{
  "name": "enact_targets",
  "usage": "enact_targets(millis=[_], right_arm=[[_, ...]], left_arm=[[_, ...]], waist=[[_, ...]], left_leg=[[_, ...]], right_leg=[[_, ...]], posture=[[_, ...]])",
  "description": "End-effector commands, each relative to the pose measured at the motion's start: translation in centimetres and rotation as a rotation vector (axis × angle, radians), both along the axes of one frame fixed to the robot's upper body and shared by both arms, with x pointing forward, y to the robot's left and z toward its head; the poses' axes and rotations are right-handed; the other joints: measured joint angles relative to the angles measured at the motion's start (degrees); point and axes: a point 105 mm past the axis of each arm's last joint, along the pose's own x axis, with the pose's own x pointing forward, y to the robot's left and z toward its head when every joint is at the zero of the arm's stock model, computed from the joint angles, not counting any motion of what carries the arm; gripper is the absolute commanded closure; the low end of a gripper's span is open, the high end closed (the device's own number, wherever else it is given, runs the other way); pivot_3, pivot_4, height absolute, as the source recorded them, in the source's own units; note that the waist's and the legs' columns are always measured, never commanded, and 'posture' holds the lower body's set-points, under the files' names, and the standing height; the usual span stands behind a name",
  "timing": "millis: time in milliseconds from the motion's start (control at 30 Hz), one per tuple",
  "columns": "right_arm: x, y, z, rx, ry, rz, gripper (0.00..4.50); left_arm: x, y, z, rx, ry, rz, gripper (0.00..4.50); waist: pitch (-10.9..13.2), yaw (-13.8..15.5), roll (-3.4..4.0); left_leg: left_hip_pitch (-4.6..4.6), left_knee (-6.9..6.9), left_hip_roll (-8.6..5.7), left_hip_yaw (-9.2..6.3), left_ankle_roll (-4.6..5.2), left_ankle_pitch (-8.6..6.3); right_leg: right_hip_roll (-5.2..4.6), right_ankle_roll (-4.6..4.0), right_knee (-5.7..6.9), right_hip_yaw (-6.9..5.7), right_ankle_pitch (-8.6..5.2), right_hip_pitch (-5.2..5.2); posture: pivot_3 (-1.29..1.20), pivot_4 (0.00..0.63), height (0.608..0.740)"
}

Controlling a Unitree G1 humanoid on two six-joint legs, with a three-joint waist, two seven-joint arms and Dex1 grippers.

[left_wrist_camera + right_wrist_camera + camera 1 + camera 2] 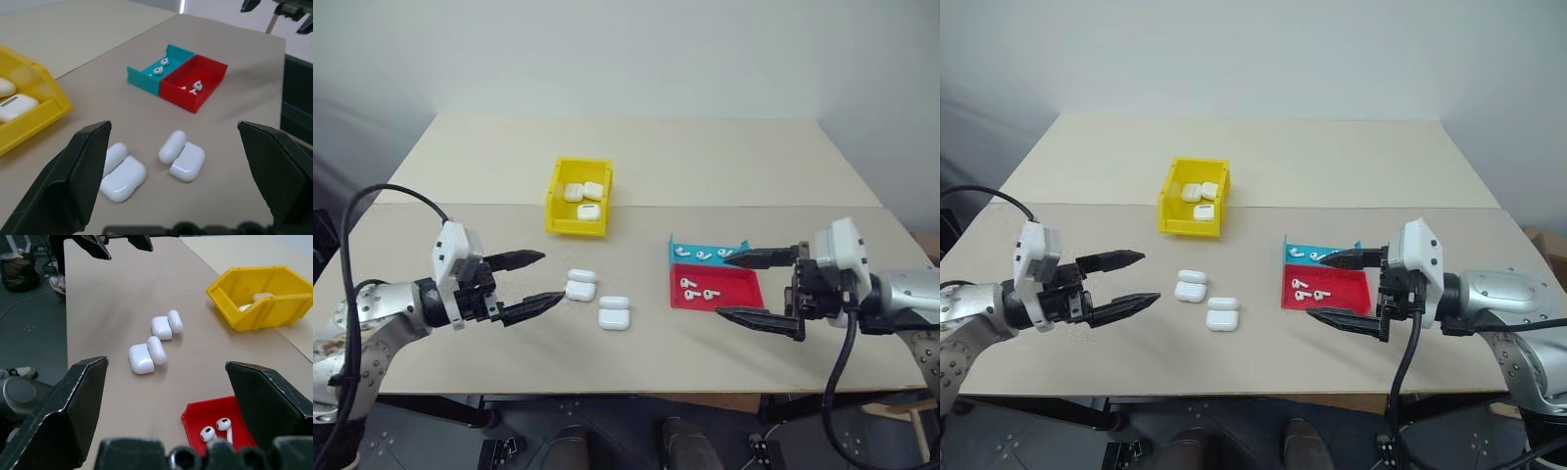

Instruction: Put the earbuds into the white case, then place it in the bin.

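Two white cases lie open on the table, one [580, 285] close to my left gripper [553, 276], the other [614, 313] just beyond it to the right. My left gripper is open and hovers beside the nearer case, holding nothing. Tiny white earbuds [685, 284] lie in a red tray [744, 294], and more earbuds [703, 257] in the teal tray [675, 245] behind it. My right gripper [722, 287] is open and empty above the red tray's near side. The yellow bin [576, 223] stands farther back, with three white cases [588, 211] inside.
The two trays sit side by side, touching, right of centre. A seam crosses the table under the bin [1192, 227]. The table's front edge runs close below both grippers. A black cable loops from each arm.
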Motion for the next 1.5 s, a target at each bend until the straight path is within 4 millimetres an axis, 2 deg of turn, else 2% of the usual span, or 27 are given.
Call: enact_targets(millis=[33,333,467,700,833,867,933,1133,1500], right_arm=[[-0.7,0.2,0.9,0.025,-0.052,0.007,0.02],[-0.6,0.1,0.9,0.032,-0.045,0.002,0.02],[-0.5,0.2,0.9,0.034,-0.039,-0.005,0.02],[-0.6,0.3,0.9,0.039,-0.037,-0.018,0.02],[-0.6,0.3,1.0,0.042,-0.038,-0.024,0.02],[-0.5,0.3,1.0,0.04,-0.042,-0.025,0.02],[-0.3,0.3,1.3,0.038,-0.049,-0.027,0.02],[-0.5,0.3,1.6,0.041,-0.057,-0.037,0.02],[-0.7,0.5,1.5,0.058,-0.066,-0.064,0.02]], left_arm=[[-0.3,-0.5,1.5,0.006,-0.056,-0.02,0.0],[-0.5,-0.8,2.1,0.015,-0.088,-0.01,0.0],[0.0,-0.8,1.5,0.048,-0.066,0.046,0.0],[1.7,-1.5,-0.1,0.216,-0.063,0.175,0.0],[3.0,-2.0,-1.0,0.297,0.026,0.263,0.0],[3.5,-1.9,-1.9,0.397,0.107,0.299,0.0],[3.9,-1.8,-3.0,0.483,0.275,0.324,0.0],[5.1,-2.9,-2.8,0.523,0.352,0.386,0.0],[7.7,-4.0,-4.1,0.59,0.465,0.464,0.0]], waist=[[0.0,0.02,0.0],[0.0,-0.03,0.0],[0.0,0.01,0.0],[0.0,0.15,-0.01],[0.01,0.15,-0.01],[0.01,0.29,-0.03],[0.03,0.46,-0.06],[0.04,0.0,-0.08],[0.05,0.04,-0.09]], left_leg=[[0.0,0.0,0.0,0.0,0.0,0.0],[0.01,0.0,-0.01,0.0,0.0,0.0],[0.01,0.0,-0.01,-0.01,0.0,0.0],[0.01,0.01,-0.03,-0.03,0.0,0.0],[0.0,0.01,-0.04,-0.04,0.0,0.0],[0.0,0.01,-0.04,-0.06,0.0,0.0],[0.0,0.07,-0.08,-0.12,0.0,0.0],[-0.05,0.03,-0.12,-0.2,0.02,-0.01],[-0.09,0.06,-0.15,-0.33,0.02,-0.01]], right_leg=[[0.0,0.0,0.0,0.0,0.0,0.0],[0.0,0.0,0.0,0.0,0.0,0.02],[0.0,0.0,0.0,0.0,0.0,0.02],[0.0,0.01,-0.01,0.0,0.0,0.05],[0.0,0.01,-0.01,0.0,0.01,0.04],[0.0,0.01,-0.01,-0.01,0.01,0.05],[0.01,0.04,0.0,-0.05,0.02,0.09],[0.02,0.09,0.0,0.01,-0.01,0.04],[-0.01,0.09,0.03,-0.04,0.0,0.05]], posture=[[0.0,0.15,0.74],[0.0,0.15,0.74],[0.0,0.15,0.74],[0.0,0.15,0.74],[0.0,0.15,0.74],[0.0,0.15,0.74],[0.0,0.15,0.74],[0.0,0.15,0.74],[0.0,0.15,0.74]])
